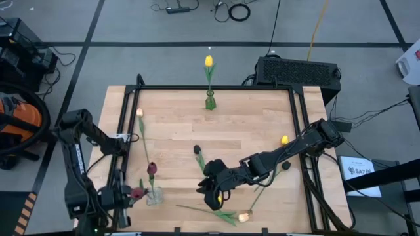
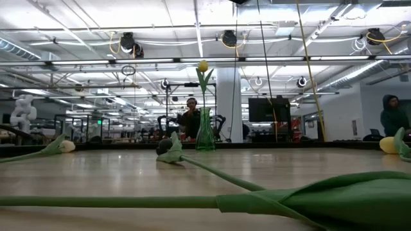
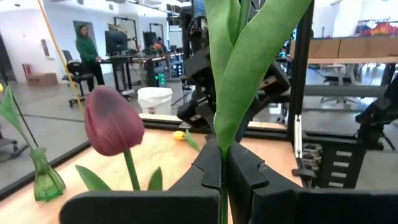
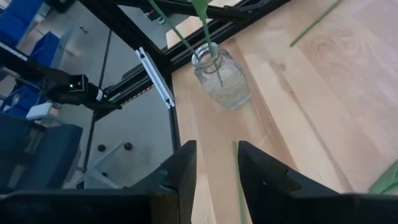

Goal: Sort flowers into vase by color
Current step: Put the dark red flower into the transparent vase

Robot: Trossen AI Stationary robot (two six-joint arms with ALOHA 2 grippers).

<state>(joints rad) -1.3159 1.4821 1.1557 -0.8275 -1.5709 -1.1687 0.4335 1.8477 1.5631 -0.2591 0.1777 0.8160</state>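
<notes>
A green vase (image 1: 210,101) at the table's far middle holds a yellow tulip (image 1: 209,61). A clear vase (image 1: 154,195) near the front left holds a dark red tulip (image 1: 151,168). Just left of the clear vase, my left gripper (image 1: 128,195) is shut on another dark red tulip (image 1: 136,193). My right gripper (image 1: 211,190) hangs over the front middle, pointing at the clear vase (image 4: 217,78), with nothing in its fingers. Loose tulips lie on the wood: peach (image 1: 139,113), dark (image 1: 196,149), yellow (image 1: 284,139). My left gripper pinches the tulip's stem where the leaves begin (image 3: 222,152), between its two fingers. The fingers come in level from the table's left and lie across the stem. The flower stands upright, leaves rising above the fingers, clear of the table. My right gripper is part open and empty; the thin green stem (image 4: 238,177) seen between its fingers lies on the table below. The fingers slant down toward the near left. The fingers touch nothing. The stem's free end lies on the wood.
A black frame (image 1: 216,87) rims the table. More flowers lie front right: a dark one (image 1: 287,166) and a peach one (image 1: 246,216), with a stem and leaf (image 2: 321,199) close to the low camera. People stand in the room beyond.
</notes>
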